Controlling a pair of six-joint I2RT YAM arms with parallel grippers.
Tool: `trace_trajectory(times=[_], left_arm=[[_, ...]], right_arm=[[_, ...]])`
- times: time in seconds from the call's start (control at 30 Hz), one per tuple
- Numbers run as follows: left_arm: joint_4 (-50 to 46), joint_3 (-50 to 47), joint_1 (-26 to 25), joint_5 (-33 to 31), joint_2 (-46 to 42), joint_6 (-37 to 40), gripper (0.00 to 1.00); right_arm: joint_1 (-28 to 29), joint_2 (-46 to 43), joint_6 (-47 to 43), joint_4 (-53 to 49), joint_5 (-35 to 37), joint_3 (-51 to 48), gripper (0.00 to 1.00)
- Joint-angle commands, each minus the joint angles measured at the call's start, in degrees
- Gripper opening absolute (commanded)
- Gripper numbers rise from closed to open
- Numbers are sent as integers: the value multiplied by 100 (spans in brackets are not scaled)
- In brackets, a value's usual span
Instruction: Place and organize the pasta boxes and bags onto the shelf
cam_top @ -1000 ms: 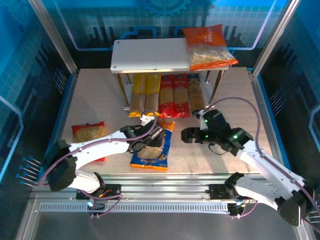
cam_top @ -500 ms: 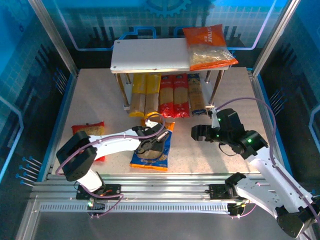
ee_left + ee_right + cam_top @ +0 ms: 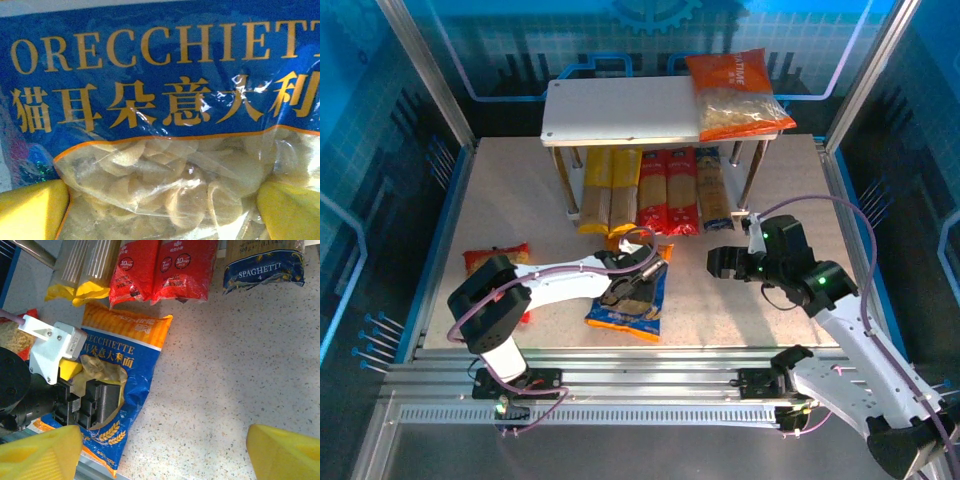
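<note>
1. Blue orecchiette bag [image 3: 623,316] flat on the table [image 3: 520,200], close to the middle of its near edge, orange top end towards the shelf [image 3: 620,112] and just short of the near ends of the red spaghetti packs [image 3: 165,267]
2. ORECCHIETTE in yellow letters across the bag's blue band, clear window of pale short pasta below
3. Left gripper [image 3: 635,285] down at that window, yellow fingertips [image 3: 30,210] spread wide to either side, crinkled film and pasta between them; released, clamping nothing; touching the film or just above it, impossible to tell
4. Right gripper [image 3: 720,264] hanging over bare table to the right of the blue bag, apart from it, fingers parted wide, holding nothing
5. Under the shelf's top board, five packs side by side, left to right: two yellow spaghetti packs [image 3: 598,195], the two red ones, one blue spaghetti pack [image 3: 262,267] marked SPAGHETTI, near ends jutting past the board's front edge
6. Orange bag [image 3: 738,95] on the top board at its right end, hanging over the right and back edges
7. Red bag [image 3: 495,263] flat near the table's left edge, towards the near corner, partly hidden under the left arm [image 3: 550,285]
</note>
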Motion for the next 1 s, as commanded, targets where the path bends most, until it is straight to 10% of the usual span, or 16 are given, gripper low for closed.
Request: trace_trajectory(times=[0.0, 0.1, 0.33, 0.4, 0.43, 0.97], left_arm=[[-91, -131, 22, 691, 450, 79, 82], [-129, -139, 41, 809, 501, 135, 62], [-271, -139, 60, 997, 488, 289, 60], [-279, -180, 60, 1027, 455, 288, 23], [-241, -218, 59, 1058, 424, 292, 19], [-208, -430, 135, 1874, -565, 545, 0]], right_arm=[[-138, 35, -102, 73, -166, -66, 86], [-185, 40, -114, 90, -184, -66, 86], [-240, 48, -97, 154, -254, -66, 86], [-244, 47, -89, 168, -271, -66, 86], [-248, 42, -80, 161, -272, -64, 86], [-284, -76, -45, 135, -124, -201, 85]])
